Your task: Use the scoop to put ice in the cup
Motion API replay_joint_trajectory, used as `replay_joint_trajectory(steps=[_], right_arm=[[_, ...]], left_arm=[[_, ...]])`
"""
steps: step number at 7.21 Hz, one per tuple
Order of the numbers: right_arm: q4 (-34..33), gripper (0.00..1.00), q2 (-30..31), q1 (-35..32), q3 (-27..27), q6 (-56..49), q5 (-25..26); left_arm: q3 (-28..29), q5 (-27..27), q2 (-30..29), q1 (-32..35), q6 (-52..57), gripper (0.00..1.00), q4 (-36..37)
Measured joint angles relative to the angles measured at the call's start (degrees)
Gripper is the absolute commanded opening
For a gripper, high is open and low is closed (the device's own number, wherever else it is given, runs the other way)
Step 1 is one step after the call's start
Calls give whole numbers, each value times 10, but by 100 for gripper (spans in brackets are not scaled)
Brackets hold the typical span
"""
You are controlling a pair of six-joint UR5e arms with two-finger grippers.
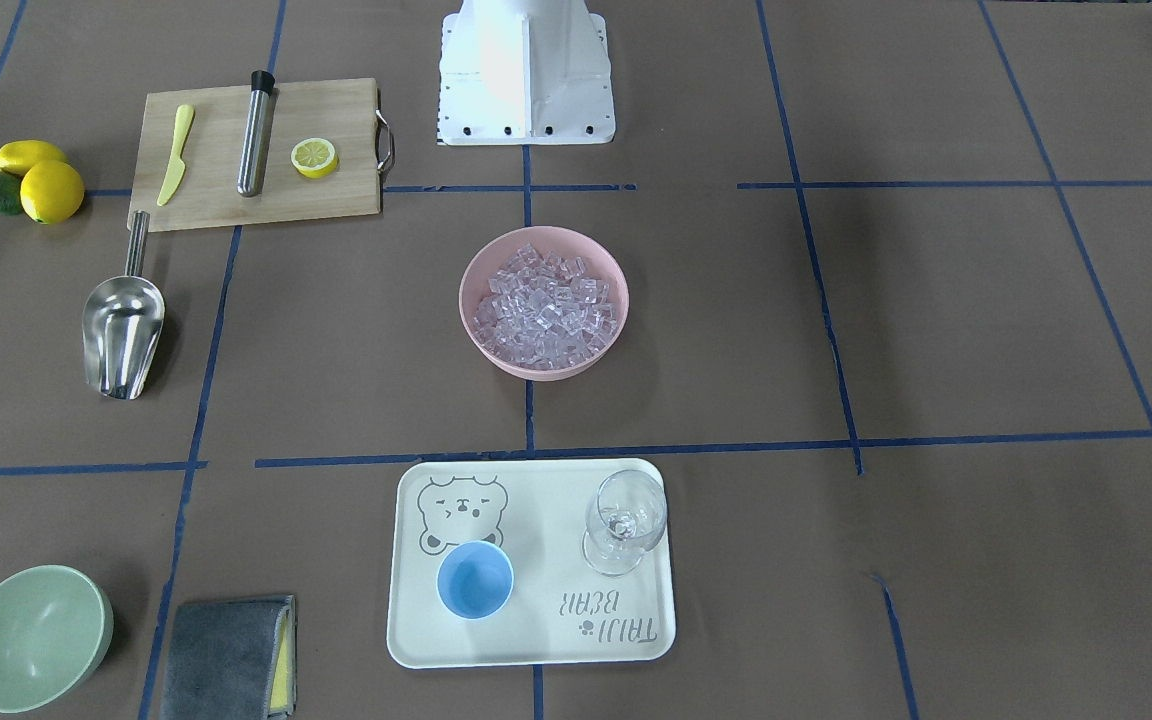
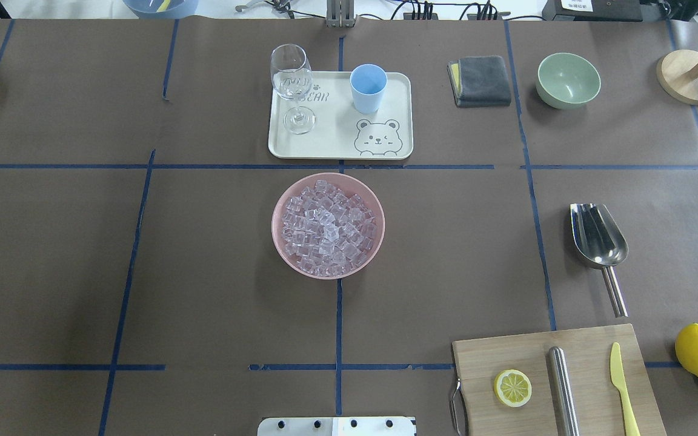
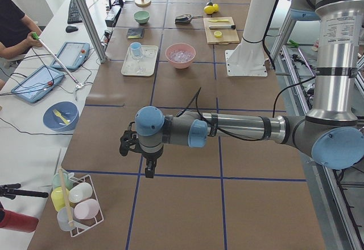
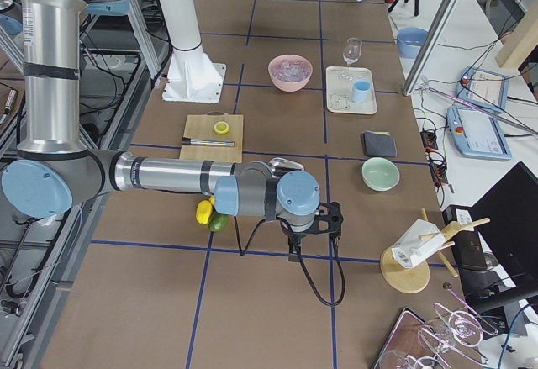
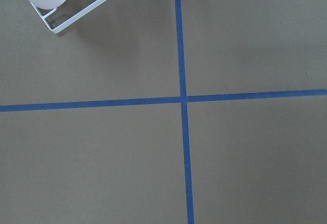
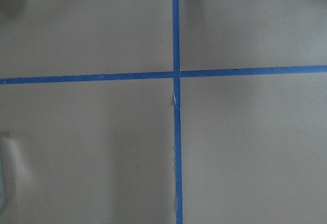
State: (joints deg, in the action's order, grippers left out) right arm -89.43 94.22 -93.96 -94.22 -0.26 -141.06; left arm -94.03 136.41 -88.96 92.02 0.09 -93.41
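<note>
1. Exterior left view: left gripper point(image 3: 128, 143) hangs above the table point(image 3: 187, 204); fingers spread wide open.
2. Right gripper point(image 4: 330, 218): likewise wide open.
3. Scoop point(image 1: 123, 325) lies nearer the right gripper, untouched.
4. Ice point(image 1: 546, 305) and cup point(image 1: 475, 580) sit well apart from both.

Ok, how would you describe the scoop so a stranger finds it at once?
Start at the wooden cutting board near the robot's base, on its right side. Just beyond the board's far edge, the scoop lies on the brown table, handle pointing back at the board. Unlike the straight steel tube on the board, it has a wide, deep, shiny trough.
</note>
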Motion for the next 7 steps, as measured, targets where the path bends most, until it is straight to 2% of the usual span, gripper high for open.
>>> replay_joint_trajectory(steps=[4,7], right_arm=[[1,100,-4,0,-4,0,1],[5,100,-11,2,-21,3,-5]], left_arm=[[-5,0,-2,0,3,100,-22],[-4,2,-3,-26,3,100,-168]])
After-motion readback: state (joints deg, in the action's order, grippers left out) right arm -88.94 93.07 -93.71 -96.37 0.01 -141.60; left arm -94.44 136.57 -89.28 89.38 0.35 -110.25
